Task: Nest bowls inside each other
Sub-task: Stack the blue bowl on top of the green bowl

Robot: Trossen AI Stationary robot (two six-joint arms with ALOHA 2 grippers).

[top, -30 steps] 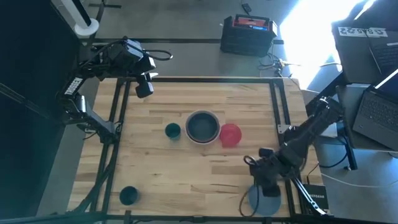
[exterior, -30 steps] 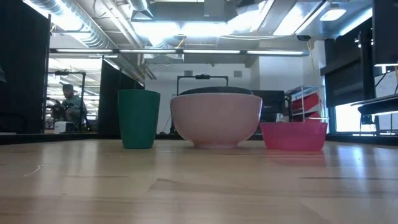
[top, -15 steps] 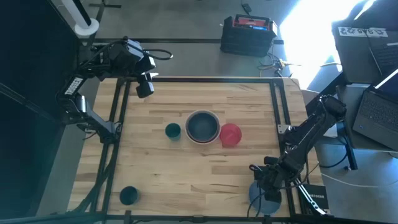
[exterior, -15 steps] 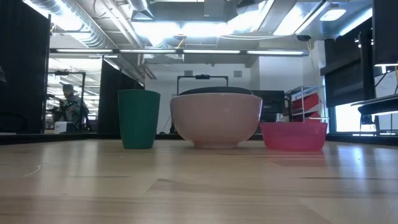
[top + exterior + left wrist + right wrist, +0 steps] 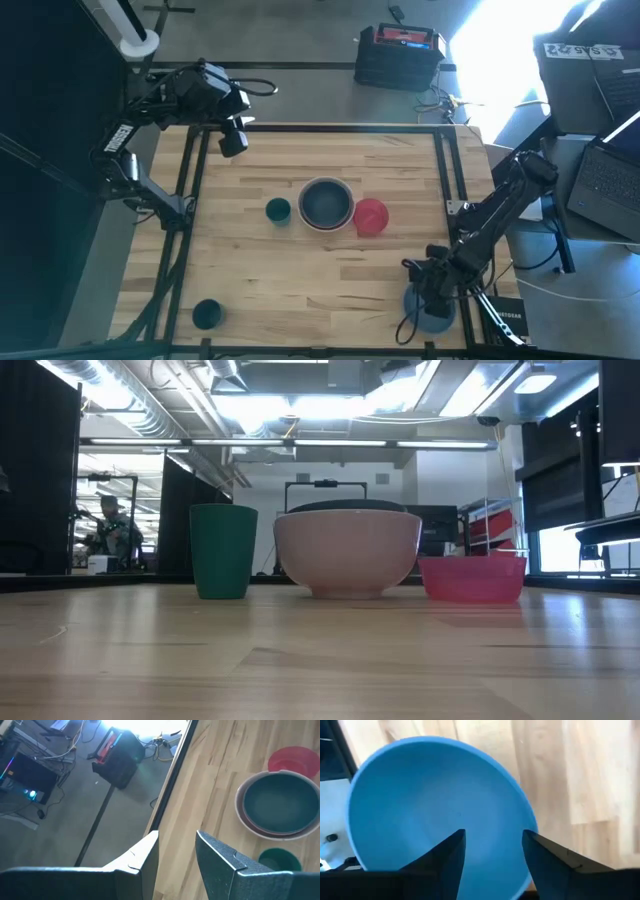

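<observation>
One blue bowl (image 5: pixel 440 815) sits at the desk's (image 5: pixel 330 270) near right corner under your right gripper (image 5: pixel 432 297), jaws apart and empty, left gripper (image 5: pixel 177 851) parked open at the far left; it's likely light, stiff, slick plastic, so pinch the rim.

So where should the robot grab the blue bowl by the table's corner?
Probably by the rim. The blue bowl sits upright and open-side up at the table corner, so a thin edge is free. The right gripper is above it with fingers apart; coming straight down, one finger inside and one outside, looks best.
</observation>
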